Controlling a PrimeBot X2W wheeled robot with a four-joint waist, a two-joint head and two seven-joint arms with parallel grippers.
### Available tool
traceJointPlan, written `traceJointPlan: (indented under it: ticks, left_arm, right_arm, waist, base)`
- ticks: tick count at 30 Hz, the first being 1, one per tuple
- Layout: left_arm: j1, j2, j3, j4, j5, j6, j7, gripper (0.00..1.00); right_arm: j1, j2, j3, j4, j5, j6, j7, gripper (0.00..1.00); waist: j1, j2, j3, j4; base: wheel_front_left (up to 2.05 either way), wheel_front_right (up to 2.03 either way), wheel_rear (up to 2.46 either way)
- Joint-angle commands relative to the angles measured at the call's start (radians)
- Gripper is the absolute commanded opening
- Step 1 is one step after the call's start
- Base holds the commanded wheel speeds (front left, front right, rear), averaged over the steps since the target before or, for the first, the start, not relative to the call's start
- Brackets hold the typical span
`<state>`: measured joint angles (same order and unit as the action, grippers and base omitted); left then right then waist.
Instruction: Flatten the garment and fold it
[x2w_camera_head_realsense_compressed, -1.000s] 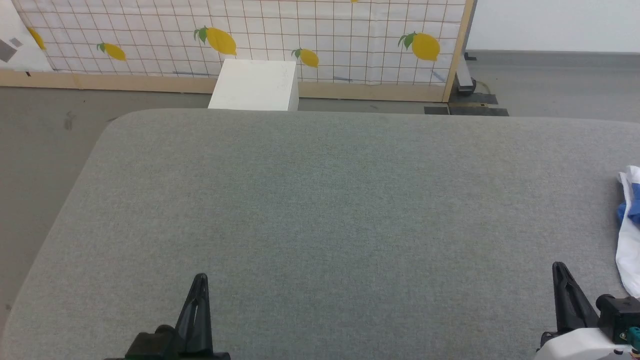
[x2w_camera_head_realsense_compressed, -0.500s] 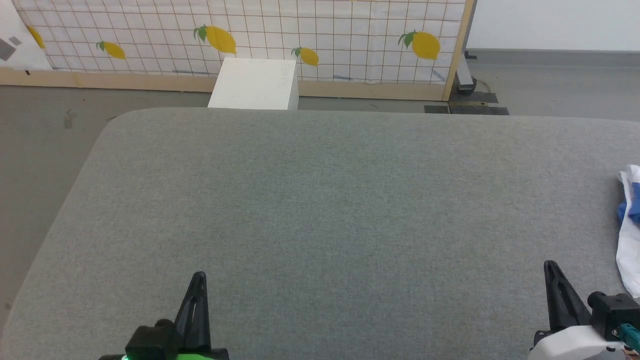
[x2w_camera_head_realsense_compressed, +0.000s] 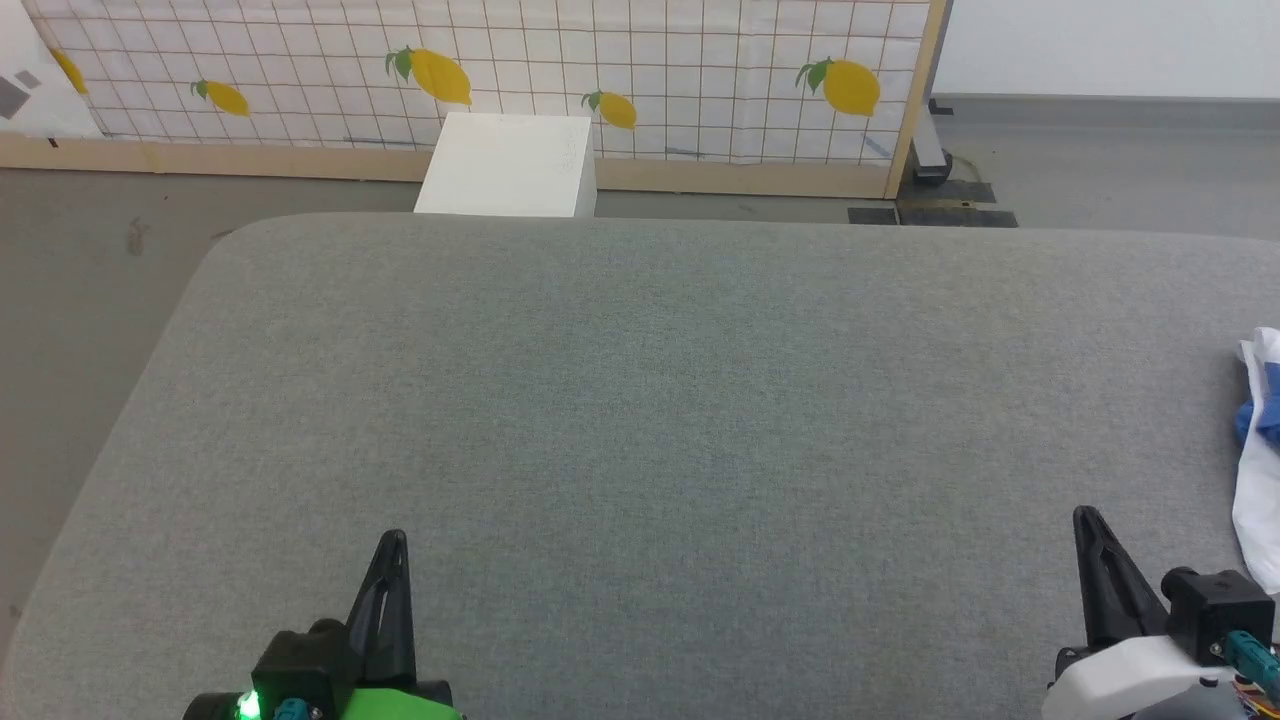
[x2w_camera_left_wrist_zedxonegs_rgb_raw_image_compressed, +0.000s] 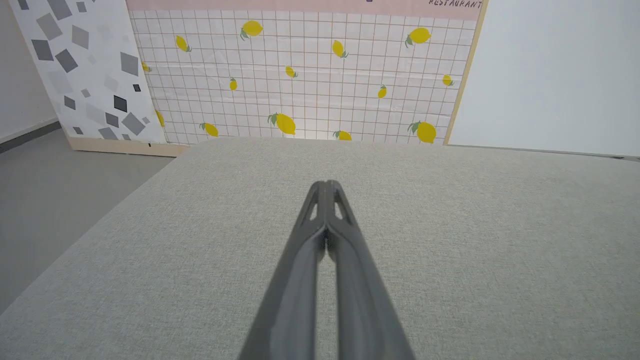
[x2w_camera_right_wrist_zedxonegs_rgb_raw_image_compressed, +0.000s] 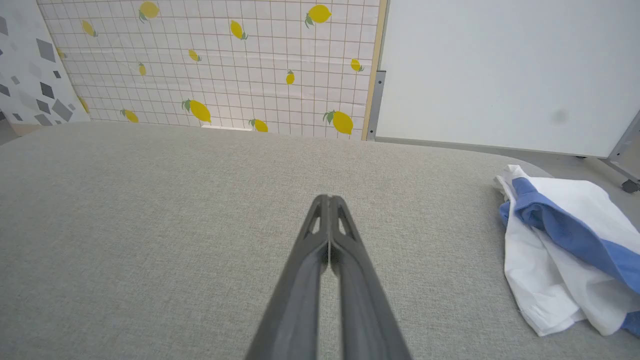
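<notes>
Top lettering on lemon panel (x2w_camera_left_wrist_zedxonegs_rgb_raw_image_compressed: 310, 75): "RESTAURANT"; garment (x2w_camera_right_wrist_zedxonegs_rgb_raw_image_compressed: 550, 260) crumpled.

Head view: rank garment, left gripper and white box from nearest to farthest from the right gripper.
From the right gripper:
1. garment, close on its right.
2. left gripper, far to its left.
3. white box, farthest ahead and left.
</notes>
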<state>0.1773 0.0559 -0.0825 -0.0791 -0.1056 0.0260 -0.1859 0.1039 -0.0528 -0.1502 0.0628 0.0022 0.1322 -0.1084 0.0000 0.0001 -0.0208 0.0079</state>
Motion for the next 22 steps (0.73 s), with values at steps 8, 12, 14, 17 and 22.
traceJointPlan:
  ticks: [8, 12, 14, 17, 22]
  left_arm:
    - [-0.034, -0.002, 0.010, 0.011, 0.015, -0.007, 0.021, 0.00]
    - [-0.041, -0.002, 0.014, 0.014, 0.019, -0.008, 0.030, 0.00]
    - [-0.044, -0.002, 0.016, 0.016, 0.022, -0.009, 0.034, 0.00]
    - [-0.049, -0.002, 0.018, 0.018, 0.025, -0.009, 0.039, 0.00]
    - [-0.058, -0.003, 0.023, 0.022, 0.031, -0.011, 0.050, 0.00]
  right_arm:
    - [-0.023, 0.001, 0.018, -0.012, -0.001, -0.001, 0.013, 0.00]
    - [-0.027, 0.001, 0.025, -0.014, -0.001, -0.001, 0.018, 0.00]
    - [-0.029, 0.001, 0.028, -0.015, -0.001, -0.001, 0.020, 0.00]
    - [-0.032, 0.001, 0.033, -0.017, -0.001, -0.001, 0.023, 0.00]
    - [-0.037, 0.001, 0.041, -0.020, -0.001, -0.001, 0.029, 0.00]
  waist:
    - [0.0000, -0.0001, 0.002, -0.001]
    - [0.0000, -0.0001, 0.003, -0.001]
    - [0.0000, -0.0001, 0.003, -0.001]
    - [0.0000, -0.0001, 0.004, -0.002]
    - [0.0000, -0.0001, 0.005, -0.002]
  base:
    - [0.00, 0.00, 0.00]
    - [0.00, 0.00, 0.00]
    - [0.00, 0.00, 0.00]
    - [0.00, 0.00, 0.00]
    - [0.00, 0.00, 0.00]
